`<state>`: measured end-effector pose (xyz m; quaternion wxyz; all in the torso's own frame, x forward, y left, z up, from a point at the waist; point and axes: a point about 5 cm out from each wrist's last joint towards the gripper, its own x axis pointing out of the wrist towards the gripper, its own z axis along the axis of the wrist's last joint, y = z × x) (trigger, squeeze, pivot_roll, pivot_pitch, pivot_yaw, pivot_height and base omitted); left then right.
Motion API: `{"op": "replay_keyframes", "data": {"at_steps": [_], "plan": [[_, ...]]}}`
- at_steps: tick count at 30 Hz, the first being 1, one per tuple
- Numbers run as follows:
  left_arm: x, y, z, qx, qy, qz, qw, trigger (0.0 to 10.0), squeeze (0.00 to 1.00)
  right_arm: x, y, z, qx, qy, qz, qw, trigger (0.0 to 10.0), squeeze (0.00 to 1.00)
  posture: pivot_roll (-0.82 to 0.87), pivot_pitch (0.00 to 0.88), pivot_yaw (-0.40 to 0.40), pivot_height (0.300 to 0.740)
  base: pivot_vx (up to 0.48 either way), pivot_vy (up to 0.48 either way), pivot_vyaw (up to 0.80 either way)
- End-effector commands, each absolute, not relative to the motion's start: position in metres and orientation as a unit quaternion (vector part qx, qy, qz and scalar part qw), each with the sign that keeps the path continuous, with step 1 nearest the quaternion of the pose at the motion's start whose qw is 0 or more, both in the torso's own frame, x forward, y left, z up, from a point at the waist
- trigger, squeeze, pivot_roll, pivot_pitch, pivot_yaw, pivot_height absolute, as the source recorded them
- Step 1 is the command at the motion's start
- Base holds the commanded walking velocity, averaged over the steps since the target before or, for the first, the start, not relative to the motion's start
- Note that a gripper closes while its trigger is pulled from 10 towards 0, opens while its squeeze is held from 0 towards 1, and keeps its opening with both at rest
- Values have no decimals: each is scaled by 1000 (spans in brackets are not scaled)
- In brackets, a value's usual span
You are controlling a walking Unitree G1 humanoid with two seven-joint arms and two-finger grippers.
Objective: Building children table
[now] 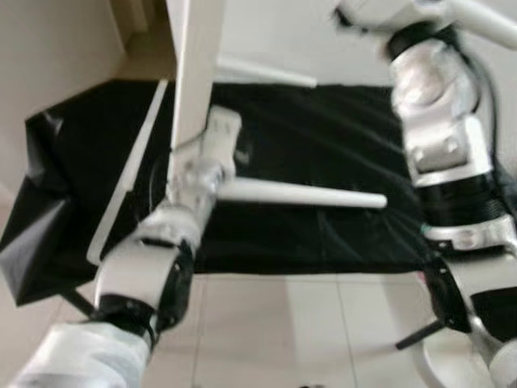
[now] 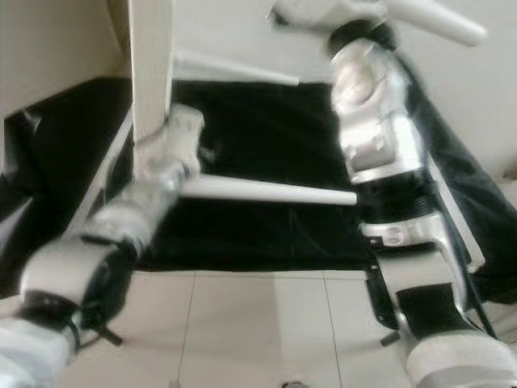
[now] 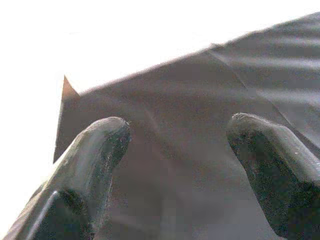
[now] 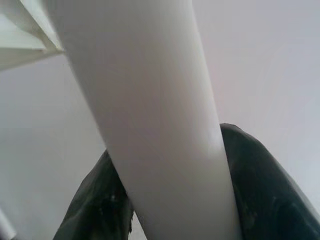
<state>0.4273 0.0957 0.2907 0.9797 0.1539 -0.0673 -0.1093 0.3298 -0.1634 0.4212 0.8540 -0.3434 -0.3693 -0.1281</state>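
While my left gripper [image 3: 177, 150] hangs open over the black sheet [image 1: 323, 162], my right gripper [image 4: 175, 200] clamps a white leg [image 4: 150, 115].

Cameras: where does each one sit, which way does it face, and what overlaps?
Left eye: on the head, looking forward and down at the black sheet, a white table leg and both silver arms.
Right eye: same scene, shifted sideways.
Left wrist: along its open fingers toward the dark sheet.
Right wrist: along its fingers, closed around a white table leg.
Shared: the eye views and left wrist all show the sheet.
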Motion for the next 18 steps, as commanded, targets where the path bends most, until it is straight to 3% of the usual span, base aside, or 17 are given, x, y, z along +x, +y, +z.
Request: {"op": "replay_keyframes", "data": {"at_steps": [1, 2, 6, 7, 10, 13, 14, 15, 16, 17, 18], "plan": [[428, 166, 299, 148, -69, 167, 972, 10000, 0, 276, -241, 463, -199, -444, -281, 827, 0, 0, -112, 65, 29, 740, 0, 0, 0], [427, 154, 329, 130, -116, 140, 975, 10000, 0, 281, -263, 444, -195, -405, -317, 835, 0, 0, -101, 59, 28, 740, 0, 0, 0], [424, 138, 363, 119, -172, 105, 972, 10000, 0, 287, -290, 412, -179, -345, -349, 852, 0, 0, -91, 59, 35, 740, 0, 0, 0], [416, 110, 397, 137, -221, 69, 963, 10000, 0, 296, -310, 359, -143, -274, -366, 878, 0, 0, -82, 57, 38, 740, 0, 0, 0], [409, 91, 415, 162, -259, 50, 951, 10000, 0, 297, -318, 329, -122, -233, -372, 890, 0, 0, -82, 57, 38, 740, 0, 0, 0], [392, 26, 420, 145, -286, -71, 944, 10000, 0, 297, -317, 262, -68, -169, -355, 917, 0, 0, -72, 68, 46, 740, 0, 0, 0], [392, 26, 420, 145, -286, -71, 944, 10000, 0, 297, -317, 262, -68, -169, -355, 917, 0, 0, -72, 68, 46, 740, 0, 0, 0], [388, 9, 411, 132, -275, -113, 946, 10000, 0, 297, -315, 247, -68, -146, -352, 922, 0, 0, -72, 68, 46, 740, 0, 0, 0], [385, -7, 397, 116, -257, -152, 947, 10000, 0, 296, -314, 231, -55, -131, -344, 928, 4627, 0, -67, 74, 43, 740, 0, 0, 0], [385, -7, 397, 116, -257, -152, 947, 10000, 0, 296, -314, 231, -55, -131, -344, 928, 4627, 0, -67, 74, 43, 740, 0, 0, 0], [384, -20, 382, 109, -229, -187, 949, 10000, 0, 295, -314, 217, -51, -109, -346, 930, 9137, 0, -64, 77, 41, 740, 0, 0, 0]]}}
